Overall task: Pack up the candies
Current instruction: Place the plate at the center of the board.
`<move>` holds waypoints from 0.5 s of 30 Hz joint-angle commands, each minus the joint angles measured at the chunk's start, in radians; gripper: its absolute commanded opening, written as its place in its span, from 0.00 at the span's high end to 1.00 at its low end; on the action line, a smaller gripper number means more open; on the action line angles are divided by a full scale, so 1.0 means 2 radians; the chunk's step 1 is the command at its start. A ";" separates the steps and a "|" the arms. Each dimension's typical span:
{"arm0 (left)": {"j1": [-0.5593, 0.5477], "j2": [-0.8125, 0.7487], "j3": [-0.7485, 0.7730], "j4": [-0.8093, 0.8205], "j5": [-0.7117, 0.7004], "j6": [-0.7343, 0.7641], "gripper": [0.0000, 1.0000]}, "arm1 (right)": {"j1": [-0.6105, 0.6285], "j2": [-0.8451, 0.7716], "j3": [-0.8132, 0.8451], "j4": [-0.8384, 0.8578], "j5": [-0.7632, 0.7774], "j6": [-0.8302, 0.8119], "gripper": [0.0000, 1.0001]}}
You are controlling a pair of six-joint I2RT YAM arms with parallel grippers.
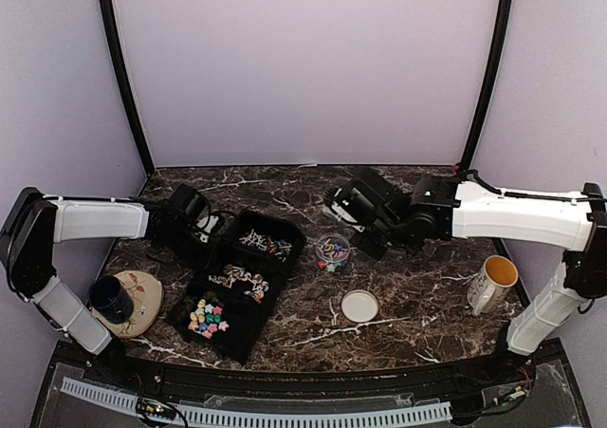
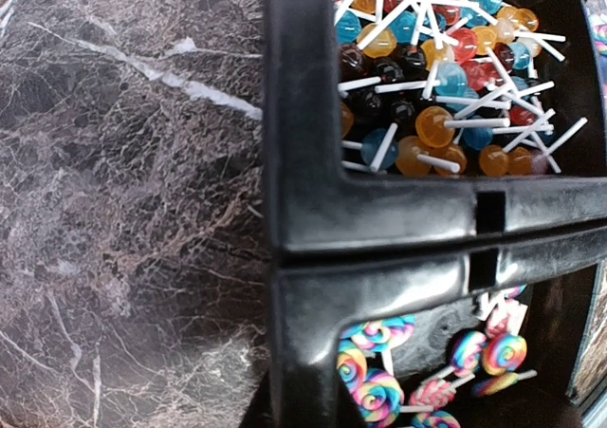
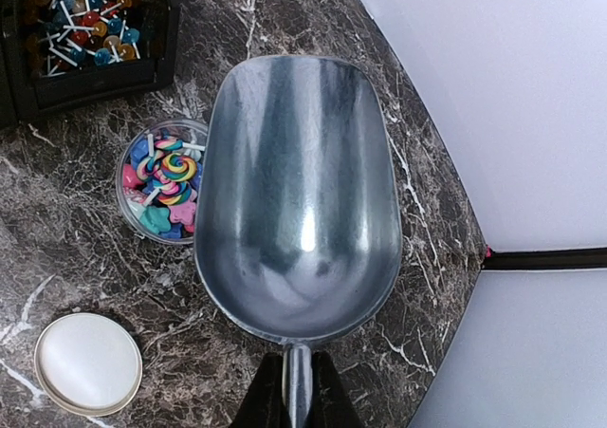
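Scoop (image 3: 296, 191) — handle cropped, candies (image 3: 163, 186) partly hidden

- The ball lollipops (image 2: 427, 124) are tiny round sweets on white sticks. They are orange, blue, red and dark brown. They lie in a jumbled heap in the far box of the black tray (image 2: 303, 210).
- The swirl lollipops (image 2: 375, 395) are flat discs with pink, blue and yellow swirls. They lie flat in the middle box.
- The star candies (image 1: 206, 317) are pink, green, yellow and blue. They sit piled in the near box.
- The mixed candies (image 3: 163, 186) lie in the clear cup (image 3: 120, 189) near the tray. A swirl lollipop rests on top of pink, blue and green pieces.
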 commanded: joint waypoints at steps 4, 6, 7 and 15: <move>0.002 -0.019 0.022 -0.001 0.017 -0.010 0.80 | -0.003 -0.024 -0.009 0.027 0.006 0.000 1.00; 0.002 -0.019 0.023 -0.002 0.017 -0.011 0.79 | -0.003 -0.025 -0.007 0.027 0.003 -0.001 1.00; 0.001 -0.020 0.024 -0.003 0.018 -0.011 0.78 | -0.003 -0.025 -0.006 0.027 0.001 -0.002 1.00; 0.001 -0.025 0.063 -0.025 0.020 -0.003 0.59 | -0.003 -0.019 0.019 0.022 -0.006 -0.013 1.00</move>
